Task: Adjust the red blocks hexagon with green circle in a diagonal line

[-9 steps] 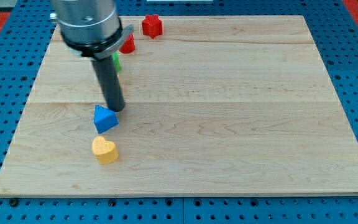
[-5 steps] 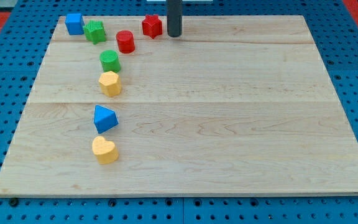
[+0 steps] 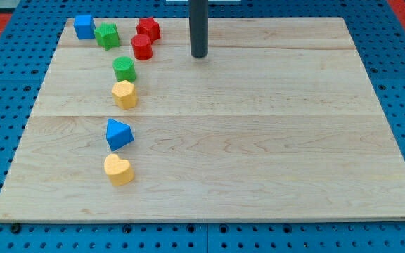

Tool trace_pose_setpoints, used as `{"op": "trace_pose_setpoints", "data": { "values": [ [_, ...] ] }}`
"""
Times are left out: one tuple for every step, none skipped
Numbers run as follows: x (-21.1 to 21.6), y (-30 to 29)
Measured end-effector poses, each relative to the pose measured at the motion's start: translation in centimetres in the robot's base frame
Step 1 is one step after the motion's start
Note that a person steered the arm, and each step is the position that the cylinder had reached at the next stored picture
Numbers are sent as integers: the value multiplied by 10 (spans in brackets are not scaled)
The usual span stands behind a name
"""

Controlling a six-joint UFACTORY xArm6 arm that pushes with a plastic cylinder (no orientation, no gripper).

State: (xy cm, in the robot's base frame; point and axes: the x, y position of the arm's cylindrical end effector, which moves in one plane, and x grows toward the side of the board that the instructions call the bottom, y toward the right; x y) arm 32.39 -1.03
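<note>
A red hexagon-like block (image 3: 148,29) sits near the view's top, touching a red cylinder (image 3: 142,47) just below and left of it. A green circle (image 3: 124,69) lies further below and left, so the three run in a slanted line. My tip (image 3: 199,54) is to the right of the red blocks, apart from them, with a gap of bare board between.
A blue cube (image 3: 84,27) and a green star-like block (image 3: 107,35) sit at the top left. A yellow hexagon (image 3: 124,94) touches the green circle from below. A blue triangle (image 3: 119,133) and a yellow heart (image 3: 119,169) lie lower left on the wooden board (image 3: 259,140).
The red hexagon-like block has slid left from beside the rod to touch the red cylinder. My tip has moved far up and to the right in the view.
</note>
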Motion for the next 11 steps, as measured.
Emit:
{"op": "trace_pose_setpoints", "data": {
  "values": [
    [40, -22],
    [64, -56],
    [69, -80],
    [69, -87],
    [70, -102],
    [71, -114],
    [56, -88],
    [-1, -67],
    [-45, -58],
    [-60, -62],
    [-60, -74]
  ]
}}
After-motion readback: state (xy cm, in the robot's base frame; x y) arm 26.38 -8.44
